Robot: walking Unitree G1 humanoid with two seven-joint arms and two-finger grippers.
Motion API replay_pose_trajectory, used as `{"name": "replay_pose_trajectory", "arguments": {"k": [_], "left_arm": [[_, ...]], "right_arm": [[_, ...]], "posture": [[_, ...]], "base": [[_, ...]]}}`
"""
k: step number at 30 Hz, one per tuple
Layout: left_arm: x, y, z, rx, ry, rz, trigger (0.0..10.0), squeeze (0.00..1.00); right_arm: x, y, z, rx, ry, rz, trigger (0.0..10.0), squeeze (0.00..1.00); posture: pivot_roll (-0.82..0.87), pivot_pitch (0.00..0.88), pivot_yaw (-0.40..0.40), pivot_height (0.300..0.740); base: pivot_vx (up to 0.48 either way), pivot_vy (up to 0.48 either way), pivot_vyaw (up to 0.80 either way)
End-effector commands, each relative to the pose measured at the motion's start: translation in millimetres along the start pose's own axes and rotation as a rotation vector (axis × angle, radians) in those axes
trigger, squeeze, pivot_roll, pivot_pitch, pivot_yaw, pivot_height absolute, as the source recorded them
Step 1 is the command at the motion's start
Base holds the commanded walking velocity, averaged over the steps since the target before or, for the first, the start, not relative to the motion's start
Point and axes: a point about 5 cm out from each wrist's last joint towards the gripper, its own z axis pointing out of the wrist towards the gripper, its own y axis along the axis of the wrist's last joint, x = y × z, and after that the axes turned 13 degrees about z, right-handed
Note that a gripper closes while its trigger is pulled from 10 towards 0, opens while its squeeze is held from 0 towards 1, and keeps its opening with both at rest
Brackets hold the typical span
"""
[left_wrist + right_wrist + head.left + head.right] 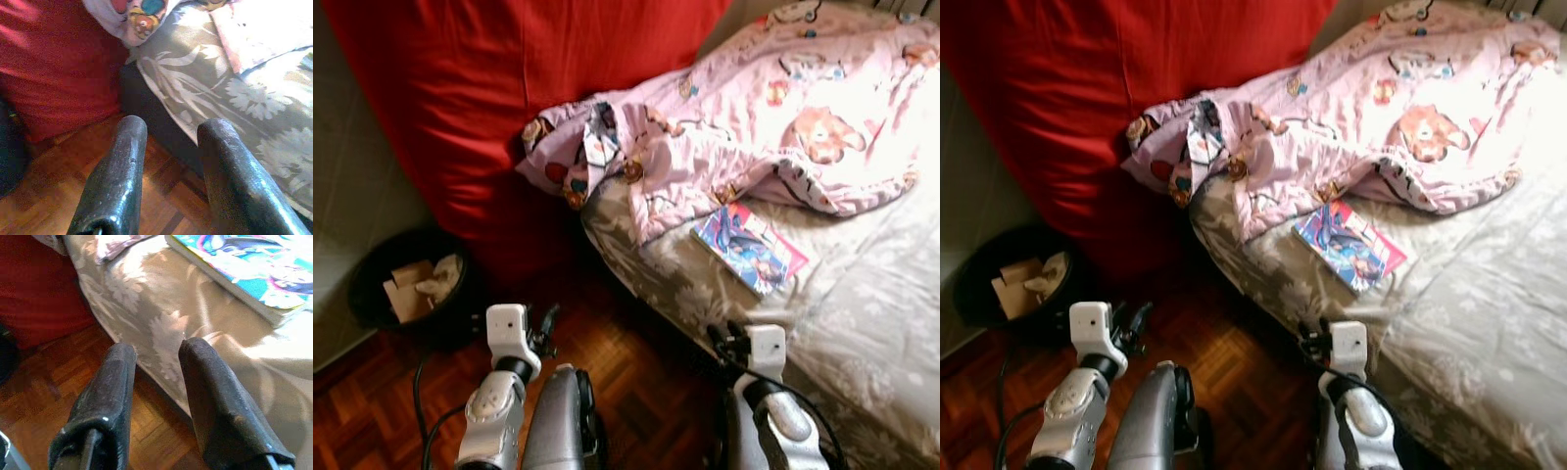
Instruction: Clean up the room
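1. Right gripper [156,396] sits low in the frame, at the near edge of the bed [862,323], its two black fingers [105,401] parted with nothing between them; beyond their tips lie floral sheet and then the book.
2. Left gripper [168,171] hangs over the parquet floor [636,362] at the lower left, fingers likewise apart and empty, aimed at the gap between the bed corner and the red cushion [509,98].
3. Comic book [749,247], with its bright cartoon cover, lies flat on the sheet in the centre right of the frame, just below the hem of the pink duvet [754,127]. It looks like the nearest loose item to tidy.
4. To lift it well, I judge the right gripper should reach forward over the mattress edge and take the near edge of the book, one finger sliding under, since it lies flat on soft bedding that will give way.
5. Crumpled duvet bunches across the upper centre and droops over the bed corner; it touches or nearly touches the book's far edge and could snag.
6. Black waste bin [406,284], at the left edge by the cushion, holds crumpled paper and cardboard scraps.
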Motion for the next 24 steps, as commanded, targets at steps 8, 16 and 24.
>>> {"name": "replay_pose_trajectory", "arguments": {"k": [8, 16, 24], "left_arm": [[1.4, -2, -1.9, 0.013, -0.007, 0.004, 10.0, 0.0], [1.1, -3, -2.6, 0.017, -0.009, 0.003, 10.0, 0.0], [1.2, -3, -2.6, 0.015, -0.009, 0.005, 10.0, 0.0]], "right_arm": [[0.5, -2, 0.0, -0.005, -0.021, 0.059, 10.0, 0.0], [-4.9, 3, 3.1, -0.023, -0.073, 0.121, 10.0, 0.0], [-4.9, 6, 6.3, -0.023, -0.073, 0.125, 10.0, 0.0]], "posture": [[0.02, 0.201, 0.04, 0.589], [0.02, 0.203, 0.042, 0.589], [0.03, 0.209, 0.043, 0.589]], "base": [[0.0, 0.0, 0.0], [0.0, 0.0, 0.0], [0.218, 0.0, -0.09]]}}
